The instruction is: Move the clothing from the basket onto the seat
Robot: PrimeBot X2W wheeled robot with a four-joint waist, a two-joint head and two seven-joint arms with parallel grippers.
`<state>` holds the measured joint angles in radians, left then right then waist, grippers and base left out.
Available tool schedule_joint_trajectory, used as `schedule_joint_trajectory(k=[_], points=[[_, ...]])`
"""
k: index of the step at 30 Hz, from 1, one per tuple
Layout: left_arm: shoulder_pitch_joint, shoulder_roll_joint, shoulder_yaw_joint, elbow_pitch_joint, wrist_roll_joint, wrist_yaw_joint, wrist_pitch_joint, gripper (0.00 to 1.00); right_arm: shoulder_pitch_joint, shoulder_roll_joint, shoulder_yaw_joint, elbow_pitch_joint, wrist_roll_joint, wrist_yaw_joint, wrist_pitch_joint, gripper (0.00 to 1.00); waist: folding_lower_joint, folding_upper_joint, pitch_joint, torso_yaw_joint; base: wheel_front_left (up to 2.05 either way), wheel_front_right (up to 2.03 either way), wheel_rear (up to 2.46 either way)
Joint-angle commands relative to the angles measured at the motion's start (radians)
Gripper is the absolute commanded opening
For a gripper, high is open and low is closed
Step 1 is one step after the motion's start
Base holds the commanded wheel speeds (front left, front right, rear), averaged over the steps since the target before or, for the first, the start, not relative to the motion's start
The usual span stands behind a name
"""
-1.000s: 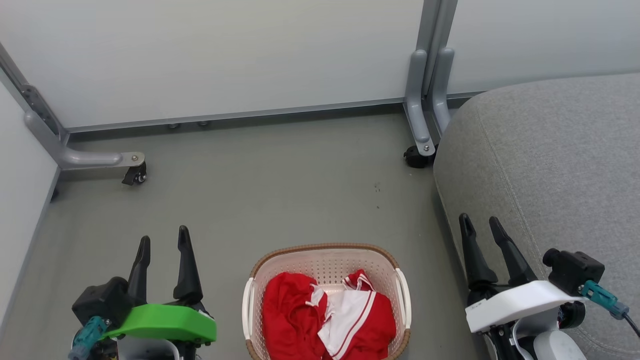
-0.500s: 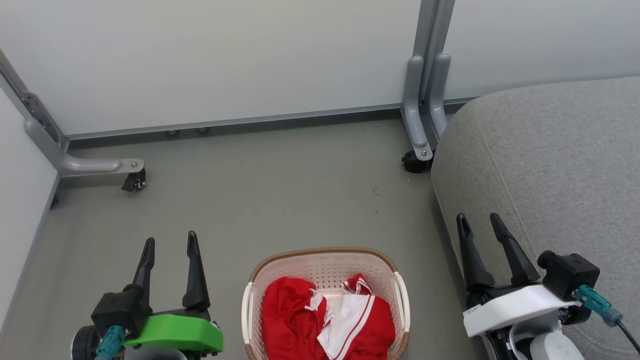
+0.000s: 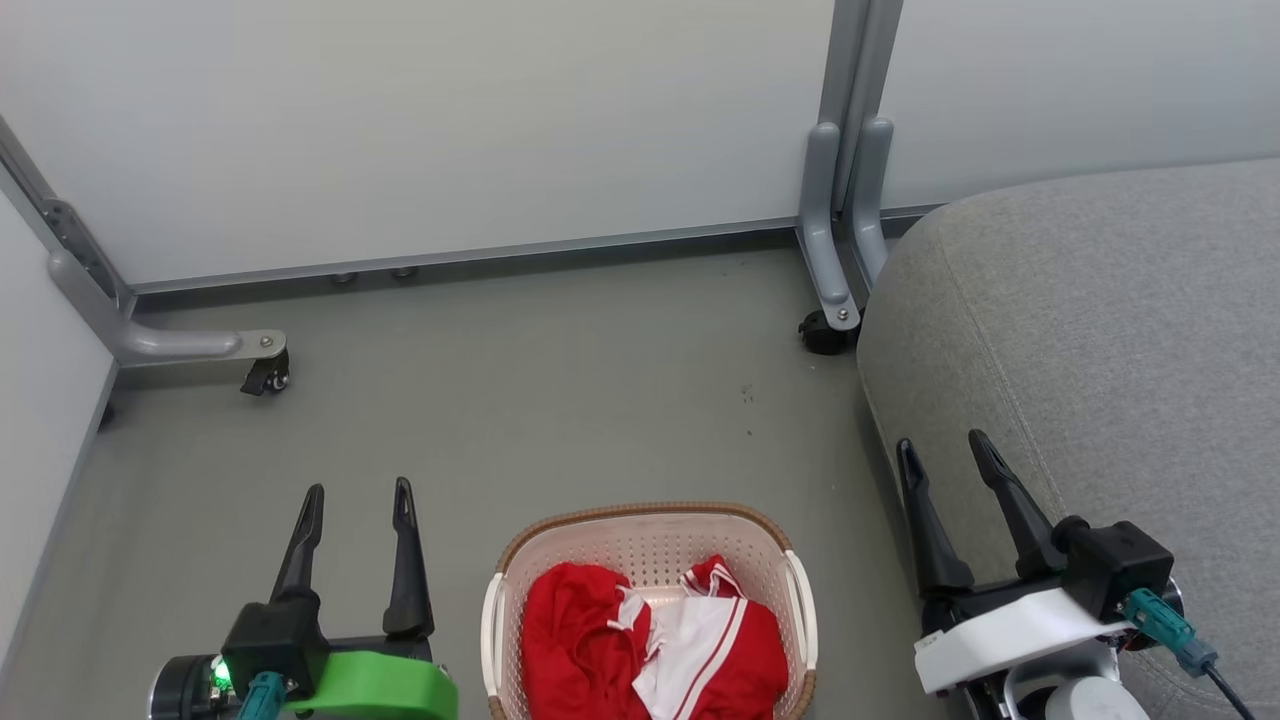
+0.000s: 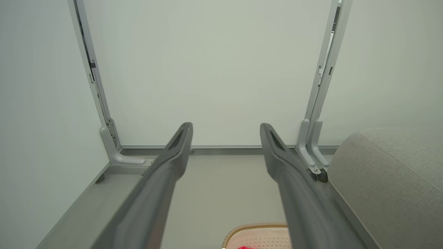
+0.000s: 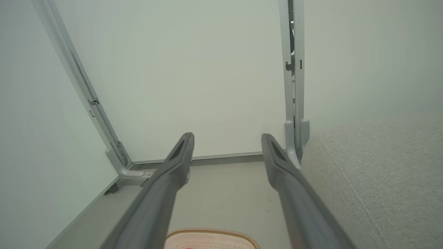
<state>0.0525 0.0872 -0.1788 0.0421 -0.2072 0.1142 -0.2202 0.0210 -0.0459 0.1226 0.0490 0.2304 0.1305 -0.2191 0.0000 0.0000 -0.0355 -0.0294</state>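
The grey seat (image 3: 1100, 350) rises to the right of the basket (image 3: 650, 545), close to it but with a strip of floor between them. The basket stands on the floor, and both pieces of the clothing (image 3: 575, 640) lie bunched inside it, 1 mostly red on its left half and 1 with a white panel on its right half, overlapping in the middle. The left gripper (image 3: 359, 487) hangs just left of the basket and the right gripper (image 3: 941, 440) just right of it, by the seat's edge. Each has its 2 fingers spread and empty, pointing away from the basket. Nothing has been lifted yet. Because the 2 garments overlap, a pinch on 1 may drag the other over the basket's rim onto the floor. A finger driven too deep could catch the basket's perforated wall and tip it.
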Motion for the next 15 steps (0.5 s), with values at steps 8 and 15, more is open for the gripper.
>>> schedule_joint_trajectory(k=[8, 15], points=[[0.022, -0.007, 0.005, -0.003, 0.085, -0.009, -0.021, 1.00, 0.017, -0.006, 0.014, -0.019, -0.076, 0.000, -0.024, 1.00, 0.0000, 0.0000, -0.009, -0.004, 0.00, 0.00, 0.00], [0.034, -0.013, -0.003, -0.004, 0.147, -0.012, -0.034, 1.00, 0.025, -0.006, 0.019, -0.024, -0.125, 0.000, -0.035, 1.00, 0.0000, 0.0000, -0.016, -0.006, 0.00, 0.00, 0.00]])
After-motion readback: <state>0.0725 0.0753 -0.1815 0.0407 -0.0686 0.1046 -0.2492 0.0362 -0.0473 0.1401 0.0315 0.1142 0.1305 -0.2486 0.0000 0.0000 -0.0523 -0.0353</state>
